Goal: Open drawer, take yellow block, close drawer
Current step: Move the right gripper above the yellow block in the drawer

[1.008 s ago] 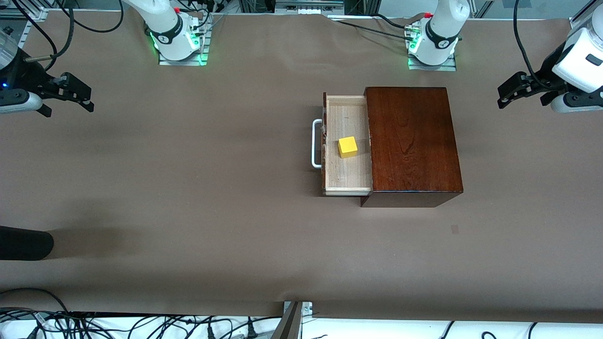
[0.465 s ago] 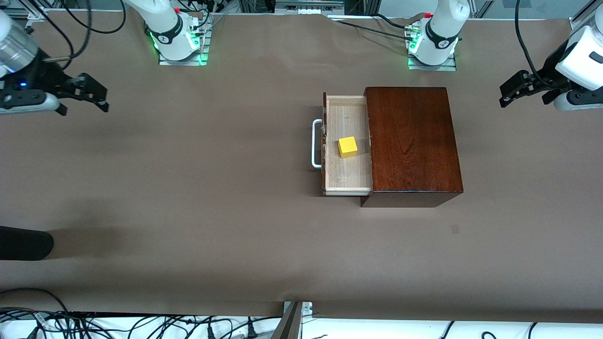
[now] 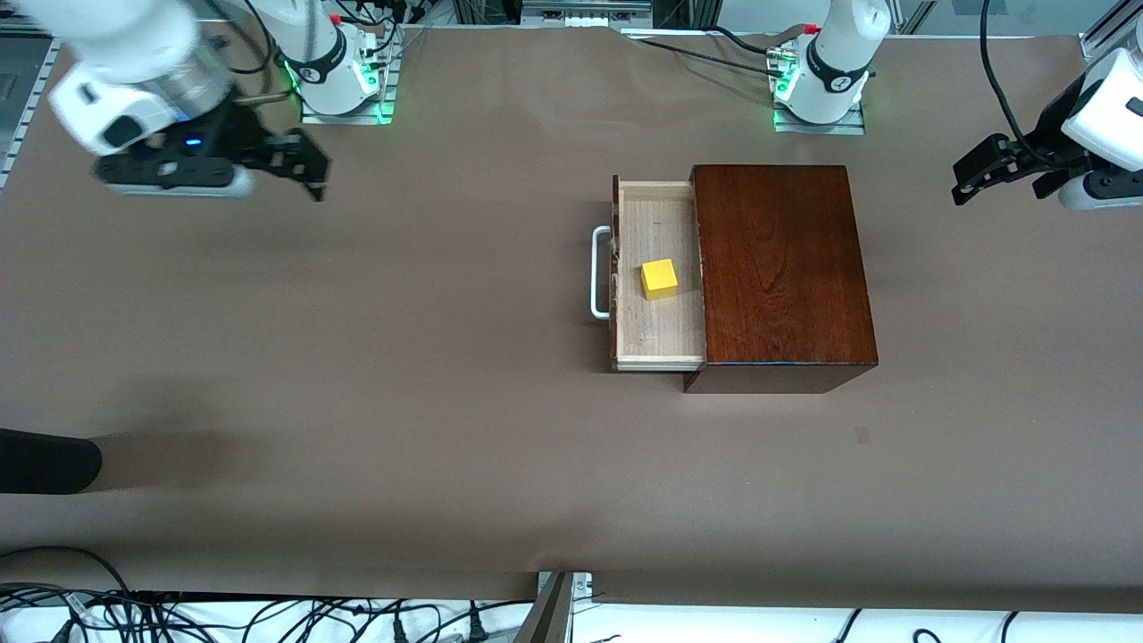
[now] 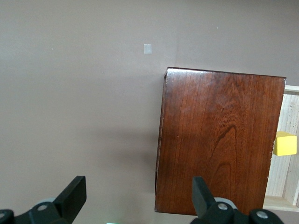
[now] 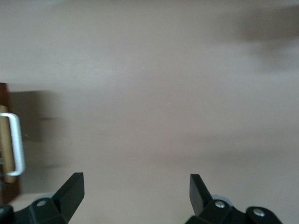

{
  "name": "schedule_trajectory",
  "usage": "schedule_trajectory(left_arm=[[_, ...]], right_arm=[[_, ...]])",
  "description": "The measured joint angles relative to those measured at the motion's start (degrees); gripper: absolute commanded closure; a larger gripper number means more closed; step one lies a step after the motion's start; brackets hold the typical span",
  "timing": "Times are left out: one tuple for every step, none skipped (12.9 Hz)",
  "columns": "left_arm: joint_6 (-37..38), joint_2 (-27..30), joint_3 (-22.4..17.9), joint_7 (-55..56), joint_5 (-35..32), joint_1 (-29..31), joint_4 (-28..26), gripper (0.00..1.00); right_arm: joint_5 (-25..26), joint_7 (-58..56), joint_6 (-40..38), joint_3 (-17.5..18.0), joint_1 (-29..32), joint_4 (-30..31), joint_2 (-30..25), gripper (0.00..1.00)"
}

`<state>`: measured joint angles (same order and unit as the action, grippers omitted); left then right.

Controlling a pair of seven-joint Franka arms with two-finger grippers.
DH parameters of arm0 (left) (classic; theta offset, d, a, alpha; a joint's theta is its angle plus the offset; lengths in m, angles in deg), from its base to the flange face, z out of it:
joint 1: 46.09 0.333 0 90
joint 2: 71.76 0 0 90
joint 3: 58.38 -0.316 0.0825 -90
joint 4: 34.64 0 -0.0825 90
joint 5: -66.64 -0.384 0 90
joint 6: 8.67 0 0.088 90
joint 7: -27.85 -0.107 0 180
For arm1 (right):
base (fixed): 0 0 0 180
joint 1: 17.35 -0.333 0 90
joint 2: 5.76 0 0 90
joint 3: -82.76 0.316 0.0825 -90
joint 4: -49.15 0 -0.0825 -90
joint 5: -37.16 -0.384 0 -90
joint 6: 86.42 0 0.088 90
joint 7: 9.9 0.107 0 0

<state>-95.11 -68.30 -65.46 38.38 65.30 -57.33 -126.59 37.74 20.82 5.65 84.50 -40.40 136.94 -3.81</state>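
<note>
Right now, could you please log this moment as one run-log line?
drawer: open | yellow block: in drawer, untouched | right gripper: open, over bare table | left gripper: open, waiting at table's end

The table [image 3: 357,357] is covered with a plain brown sheet. A dark reddish-brown wooden box [image 3: 779,268] rests directly on it, toward the left arm's end. The drawer [image 3: 656,335] projects from the box toward the right arm's end. Both arm bases are mounted along the table's edge farthest from the front camera.

The right gripper [image 3: 308,170] has swung inward over the table toward the drawer [image 3: 656,277].
</note>
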Motion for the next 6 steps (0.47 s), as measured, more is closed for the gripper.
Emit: schedule_trajectory(left_arm=[[-0.1, 0.0, 0.0, 0.0, 0.0, 0.3, 0.1, 0.00], [-0.3, 0.0, 0.0, 0.0, 0.0, 0.6, 0.2, 0.00], [-0.3, 0.0, 0.0, 0.0, 0.0, 0.8, 0.2, 0.00], [-0.4, 0.0, 0.0, 0.0, 0.0, 0.9, 0.2, 0.00], [-0.6, 0.0, 0.0, 0.0, 0.0, 0.9, 0.2, 0.00], [-0.7, -0.1, 0.0, 0.0, 0.0, 0.9, 0.2, 0.00]], right_arm=[[-0.1, 5.4, -0.4, 2.3, -0.3, -2.4, 1.7, 0.00], [-0.1, 10.9, -0.6, 4.5, -0.6, -4.7, 3.3, 0.00], [-0.2, 16.3, -0.6, 6.3, -1.3, -6.8, 4.9, 0.00], [-0.2, 21.5, -0.7, 7.6, -2.6, -8.7, 6.4, 0.00], [-0.2, 26.5, -0.7, 8.1, -4.6, -10.6, 7.8, 0.00], [-0.2, 31.6, -0.6, 8.3, -7.0, -12.6, 9.3, 0.00]])
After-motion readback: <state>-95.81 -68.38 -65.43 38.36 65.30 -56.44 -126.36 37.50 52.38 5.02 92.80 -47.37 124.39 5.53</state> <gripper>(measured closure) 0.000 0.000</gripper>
